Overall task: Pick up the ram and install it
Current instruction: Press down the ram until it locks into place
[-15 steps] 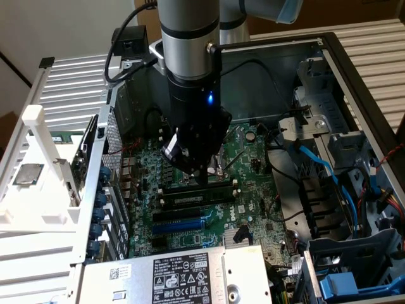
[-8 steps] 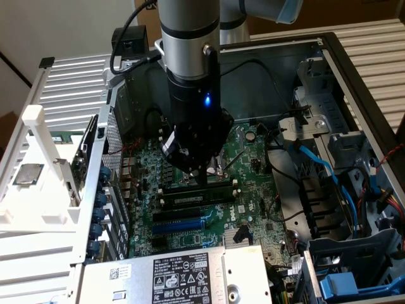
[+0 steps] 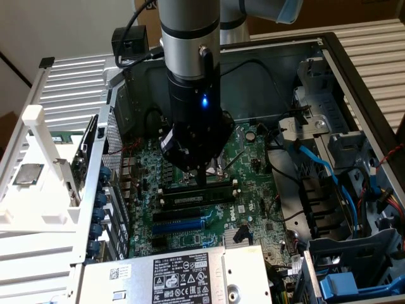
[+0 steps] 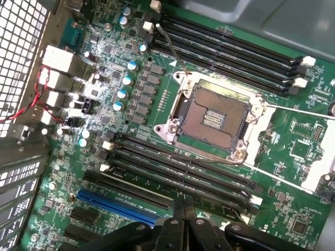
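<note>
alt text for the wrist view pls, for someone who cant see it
The closed gripper hangs above a green motherboard, its fingers pressed together near black memory slots. An open, empty CPU socket sits mid-board, with more memory slots beyond it and a blue expansion slot beside the gripper.

I'm looking down on a green motherboard [image 4: 293, 151], open CPU socket [image 4: 213, 116] at its middle, black memory slots [image 4: 178, 164] on two sides of it, blue expansion slot [image 4: 118, 205] beside the nearer bank, my gripper [image 4: 183, 209] with fingers pressed together over that bank, red wires [image 4: 26, 107] by the metal grille [image 4: 21, 47].
</note>
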`<control>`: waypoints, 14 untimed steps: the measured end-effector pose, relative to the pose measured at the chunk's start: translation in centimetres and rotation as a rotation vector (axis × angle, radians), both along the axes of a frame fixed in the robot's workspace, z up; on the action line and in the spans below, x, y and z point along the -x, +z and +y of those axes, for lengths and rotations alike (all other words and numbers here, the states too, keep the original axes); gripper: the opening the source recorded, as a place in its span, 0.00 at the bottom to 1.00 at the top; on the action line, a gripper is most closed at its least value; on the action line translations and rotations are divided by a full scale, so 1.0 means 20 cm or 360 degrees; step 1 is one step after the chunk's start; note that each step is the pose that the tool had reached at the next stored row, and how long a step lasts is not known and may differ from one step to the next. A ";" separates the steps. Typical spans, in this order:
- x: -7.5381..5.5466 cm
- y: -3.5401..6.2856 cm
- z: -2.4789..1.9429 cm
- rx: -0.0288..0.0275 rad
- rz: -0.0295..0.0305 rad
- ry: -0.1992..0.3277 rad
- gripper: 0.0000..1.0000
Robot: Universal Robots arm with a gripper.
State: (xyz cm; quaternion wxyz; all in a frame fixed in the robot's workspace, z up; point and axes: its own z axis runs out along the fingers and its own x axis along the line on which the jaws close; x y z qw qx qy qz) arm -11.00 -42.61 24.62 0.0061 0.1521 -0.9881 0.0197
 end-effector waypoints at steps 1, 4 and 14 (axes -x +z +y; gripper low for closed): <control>0.00 0.000 0.000 -0.00001 -0.00001 -0.0022 0.10; 0.00 0.000 0.000 0.00001 0.00000 -0.0091 0.10; 0.00 0.000 0.000 0.00020 -0.00002 -0.0316 0.10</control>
